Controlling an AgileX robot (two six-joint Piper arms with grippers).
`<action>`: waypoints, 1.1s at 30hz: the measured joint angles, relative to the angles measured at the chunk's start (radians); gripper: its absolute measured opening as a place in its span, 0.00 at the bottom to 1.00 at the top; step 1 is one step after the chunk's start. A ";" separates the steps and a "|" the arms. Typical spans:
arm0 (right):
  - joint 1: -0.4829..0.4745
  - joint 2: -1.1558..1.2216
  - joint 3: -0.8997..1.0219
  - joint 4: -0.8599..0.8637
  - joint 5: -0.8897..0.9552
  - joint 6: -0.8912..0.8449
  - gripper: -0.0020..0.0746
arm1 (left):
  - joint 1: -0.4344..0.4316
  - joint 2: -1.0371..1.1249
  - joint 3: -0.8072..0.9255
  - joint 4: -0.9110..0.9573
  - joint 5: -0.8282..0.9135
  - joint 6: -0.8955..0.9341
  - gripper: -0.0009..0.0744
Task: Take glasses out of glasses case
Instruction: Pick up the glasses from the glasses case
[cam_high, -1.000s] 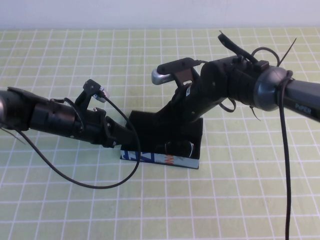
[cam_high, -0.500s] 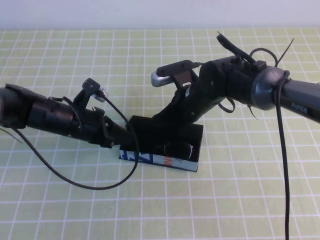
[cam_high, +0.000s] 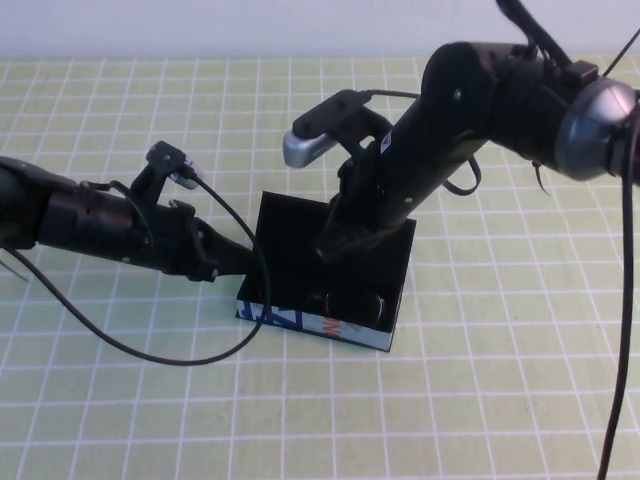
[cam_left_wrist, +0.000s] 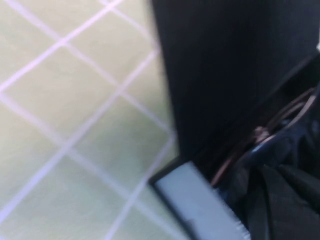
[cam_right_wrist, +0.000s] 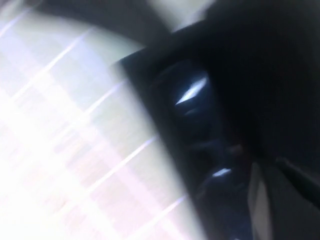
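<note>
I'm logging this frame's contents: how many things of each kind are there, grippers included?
Glasses case: 1
Glasses, inside the case: 1
Grippers: 2, left gripper at the case's left end, right gripper over the case's inside
Total: 4

Showing even, bright, diffuse light in the high view; casting only faint, soft shadows under the arms. Swallowing detail in the black glasses case (cam_high: 330, 270) and around the right gripper (cam_high: 335, 245). Catching a mild highlight on the silver camera housing (cam_high: 305, 150). Blurring heavily in the right wrist view, smearing the right gripper surroundings. Washing out toward 9 o'clock in the right wrist view, glinting on the glasses (cam_right_wrist: 192, 107) lenses.
</note>
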 joint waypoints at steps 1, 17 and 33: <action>0.000 -0.006 0.000 0.021 0.023 -0.043 0.00 | 0.005 0.000 0.000 0.000 -0.004 -0.002 0.01; 0.026 0.050 -0.001 0.034 0.115 -0.447 0.36 | 0.011 0.000 0.000 -0.002 -0.026 -0.006 0.01; 0.035 0.079 -0.001 0.021 0.027 -0.495 0.38 | 0.011 0.002 0.000 -0.002 -0.036 -0.006 0.01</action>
